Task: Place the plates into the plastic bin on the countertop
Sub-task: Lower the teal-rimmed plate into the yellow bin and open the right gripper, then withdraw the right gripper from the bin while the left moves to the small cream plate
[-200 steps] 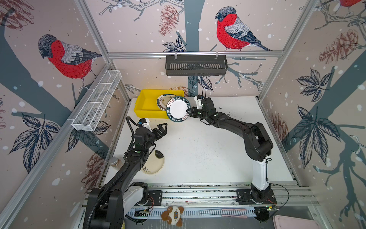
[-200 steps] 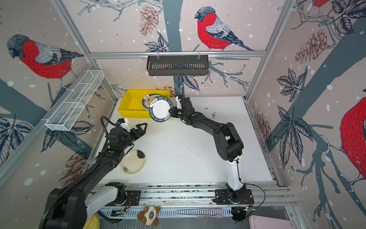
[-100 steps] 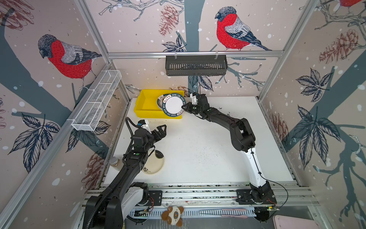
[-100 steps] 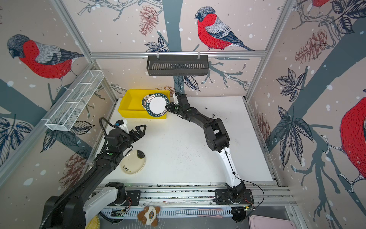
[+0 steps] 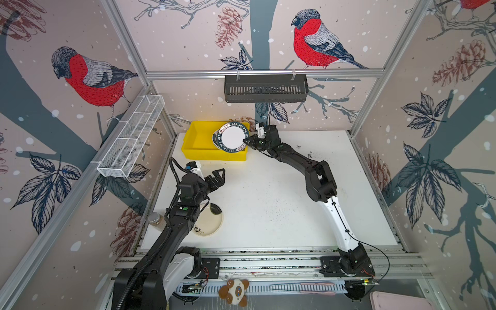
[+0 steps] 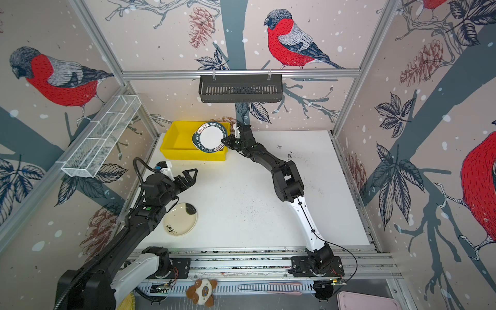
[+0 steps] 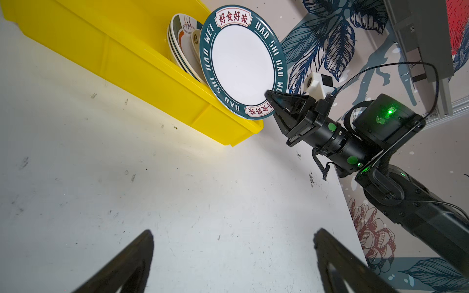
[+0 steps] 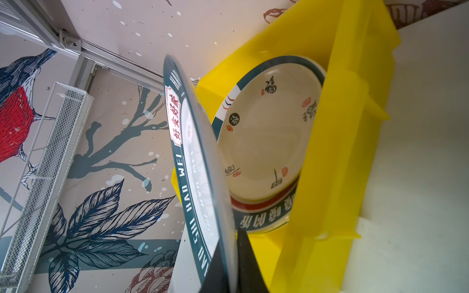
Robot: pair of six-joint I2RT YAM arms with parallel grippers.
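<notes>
Both top views: pinching the green-rimmed plate (image 5: 233,138) at its right rim with the right tool (image 5: 247,140), held tilted over the right end of the plastic bin (image 5: 200,143), far left on the worktop (image 5: 268,201). Right wrist view: close over stacked plates (image 8: 269,132) lying inside the bin. Hovering near left above the worktop with the left tool (image 5: 218,175) spread wide. Resting flat beside that arm: cream plate (image 5: 212,224).

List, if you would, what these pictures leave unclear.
- Stack in the yellow bin: plate count hidden by the held plate in both top views.
- Cream plate on the countertop: partly under the left arm in the top left view only.
- Left gripper: fingers cut off by the left wrist view's bottom edge.
</notes>
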